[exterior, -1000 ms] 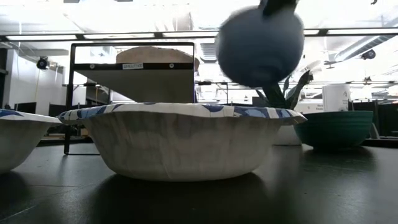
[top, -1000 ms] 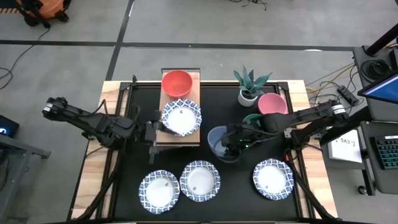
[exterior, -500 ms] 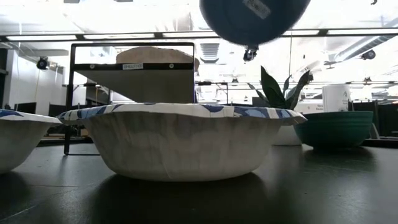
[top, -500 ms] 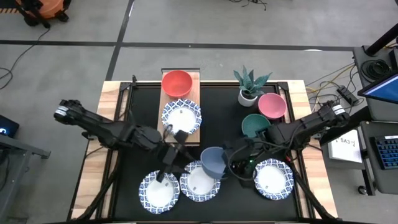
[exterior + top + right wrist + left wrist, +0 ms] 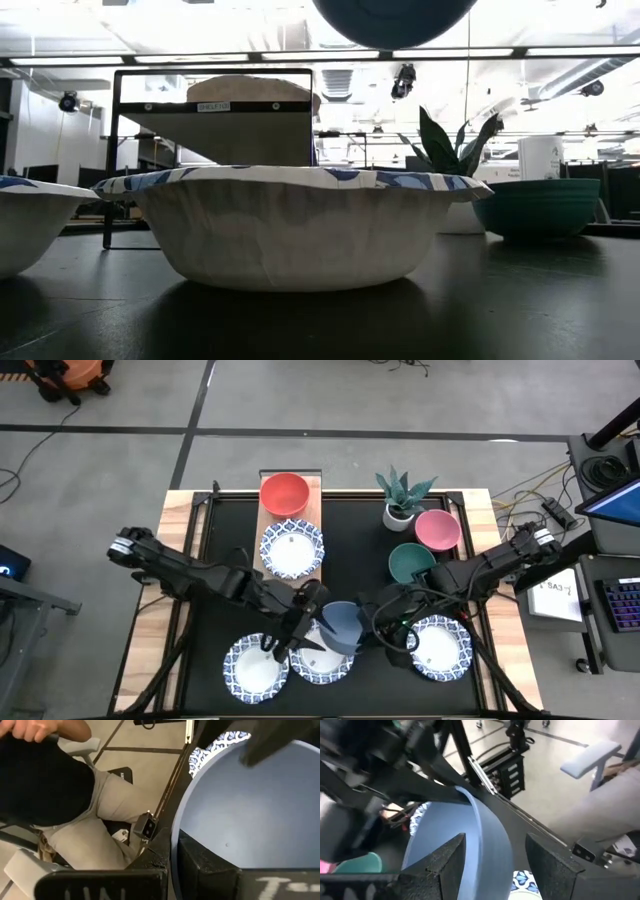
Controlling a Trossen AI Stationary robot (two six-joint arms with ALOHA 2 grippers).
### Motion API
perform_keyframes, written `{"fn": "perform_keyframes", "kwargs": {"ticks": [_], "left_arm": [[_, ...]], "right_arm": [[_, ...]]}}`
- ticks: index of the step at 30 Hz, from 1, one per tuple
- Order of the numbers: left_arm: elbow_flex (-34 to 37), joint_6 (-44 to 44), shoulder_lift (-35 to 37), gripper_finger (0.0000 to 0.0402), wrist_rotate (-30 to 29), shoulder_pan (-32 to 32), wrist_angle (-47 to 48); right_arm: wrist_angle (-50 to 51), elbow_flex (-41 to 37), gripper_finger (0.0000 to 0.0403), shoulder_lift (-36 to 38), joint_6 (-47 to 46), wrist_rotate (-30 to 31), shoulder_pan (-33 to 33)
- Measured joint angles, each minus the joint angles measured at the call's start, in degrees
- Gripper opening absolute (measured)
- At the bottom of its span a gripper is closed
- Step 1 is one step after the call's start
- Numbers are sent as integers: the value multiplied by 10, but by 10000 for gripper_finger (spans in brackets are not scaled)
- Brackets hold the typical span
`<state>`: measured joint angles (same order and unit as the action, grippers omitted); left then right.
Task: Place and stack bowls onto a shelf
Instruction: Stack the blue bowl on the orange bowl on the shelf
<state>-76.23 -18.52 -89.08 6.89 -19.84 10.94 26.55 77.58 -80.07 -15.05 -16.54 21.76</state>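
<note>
One plain blue bowl, deep, smooth-walled, clenched at rim by right gripper; left gripper jaws released astride rim.

I see a potted plant with spiky green leaves in a white pot toward the far right of my black tabletop; in the low view its leaves rise dark against the ceiling lights. Light wood borders flank the tabletop. A keyboard sits on a side desk at right. My right wrist view catches a seated person in pale trousers and a dark top beside the table
</note>
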Motion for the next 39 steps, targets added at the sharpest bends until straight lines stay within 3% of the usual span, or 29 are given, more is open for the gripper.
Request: {"fn": "perform_keyframes", "kwargs": {"ticks": [5,10,18,32,39], "left_arm": [[-5,0,-12,182,2,0,5],[-8,0,-17,148,2,0,7],[-6,7,-17,16,16,-1,17],[-6,6,-17,1,16,-13,19],[-54,-41,-10,1,15,-25,108]], "right_arm": [[-4,0,8,0,12,-1,0],[-7,0,8,-2,22,0,0],[-18,0,17,-15,15,6,0],[-28,0,171,8,-5,20,-5],[-46,0,196,62,29,36,-7]]}}
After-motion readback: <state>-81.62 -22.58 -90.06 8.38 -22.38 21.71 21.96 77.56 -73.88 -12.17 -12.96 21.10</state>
